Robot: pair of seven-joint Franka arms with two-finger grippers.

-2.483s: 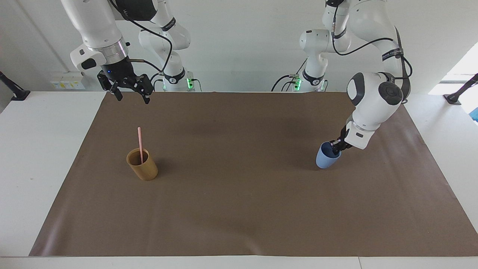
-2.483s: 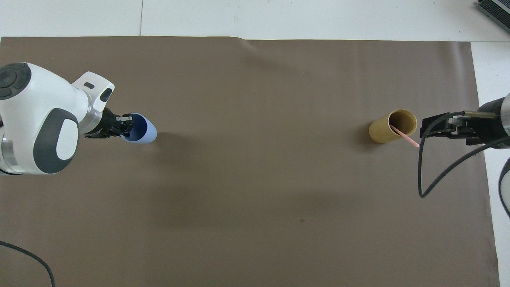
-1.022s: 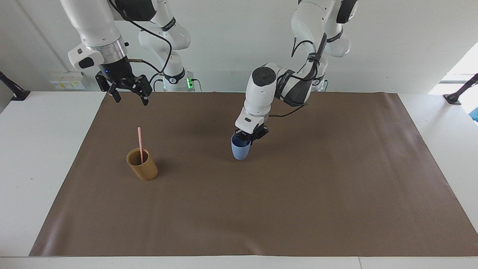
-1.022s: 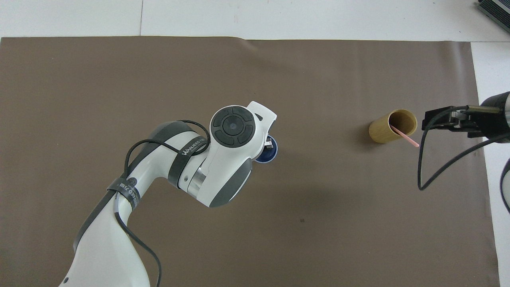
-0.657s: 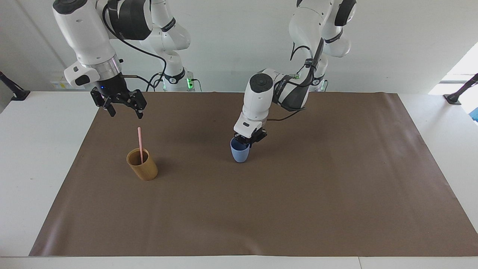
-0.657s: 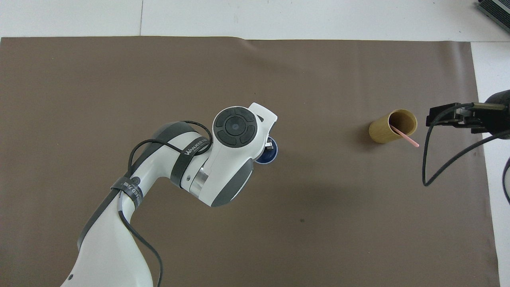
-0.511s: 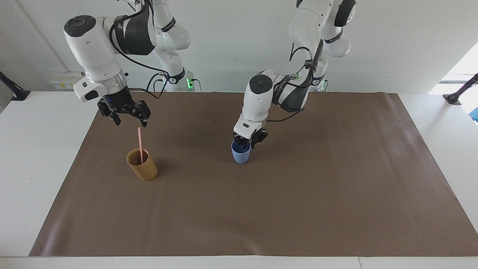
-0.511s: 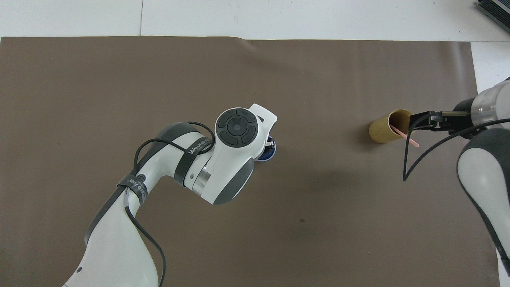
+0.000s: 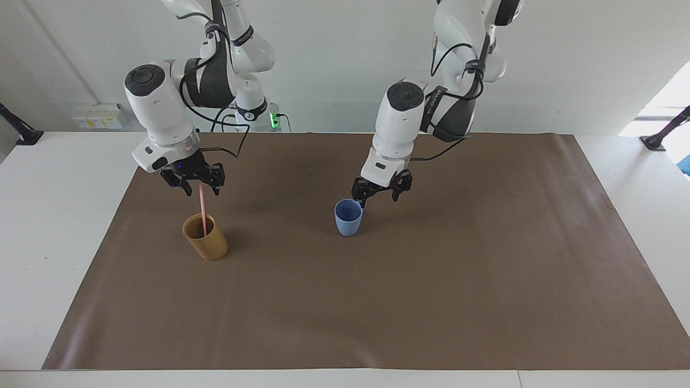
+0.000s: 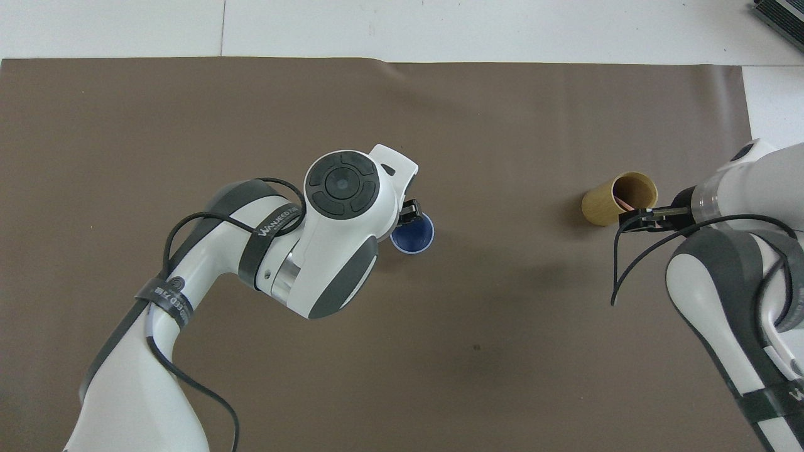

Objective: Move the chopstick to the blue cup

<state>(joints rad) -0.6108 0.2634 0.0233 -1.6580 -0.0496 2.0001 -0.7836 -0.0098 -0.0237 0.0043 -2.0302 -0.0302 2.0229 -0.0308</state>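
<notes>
Presently I judge the pick-up step to be in hand: the chopstick stands in the tan cup toward the right arm's end of the worktop, leaning slightly, its upper end risen above the rim. The right pincer sits right at that upper end, fingers either side of the stick; I cannot tell whether they have clamped on it or stand just apart. The right arm reaches down steeply from its base, wrist bent so the pincer points at the cup.

The blue cup stands upright near the middle of the brown mat, well apart from the tan cup and empty as far as I can see. The left pincer hangs just above and beside its rim, fingers spread apart, holding nothing. The left arm is folded at the elbow, its wrist tilted down over the cup.

As I read it, the next move calls for a firm closure on the chopstick, then a straight lift clear of the tan cup before carrying it across. The thin stick may slip or swing in the grip.
</notes>
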